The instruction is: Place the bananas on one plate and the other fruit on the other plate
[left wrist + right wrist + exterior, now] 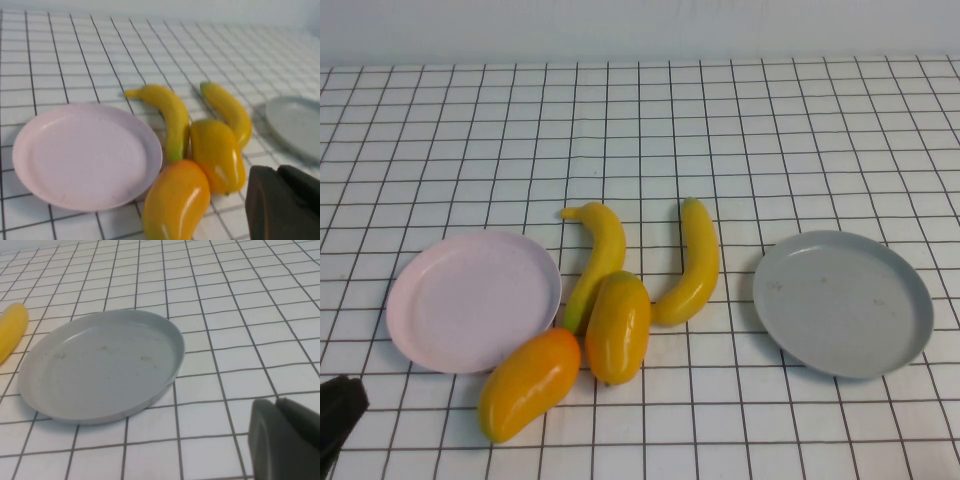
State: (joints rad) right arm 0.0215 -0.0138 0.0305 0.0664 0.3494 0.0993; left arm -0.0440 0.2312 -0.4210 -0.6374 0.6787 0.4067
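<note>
Two bananas (600, 258) (693, 262) lie side by side on the table between the plates. In front of them lie two plump fruits, a yellow one (618, 326) and an orange one (529, 383), touching each other. The left banana's end is wedged between the yellow fruit and the pink plate's rim. The pink plate (473, 300) on the left and the grey plate (842, 302) on the right are both empty. My left gripper (338, 415) (277, 172) is shut and holds nothing, at the near left corner. My right gripper (276, 402) is shut and empty, near the grey plate (100, 365).
The table is a white cloth with a black grid, with a pale wall along its far edge. In the left wrist view the orange fruit (177, 202) is nearest, beside the pink plate (85, 155).
</note>
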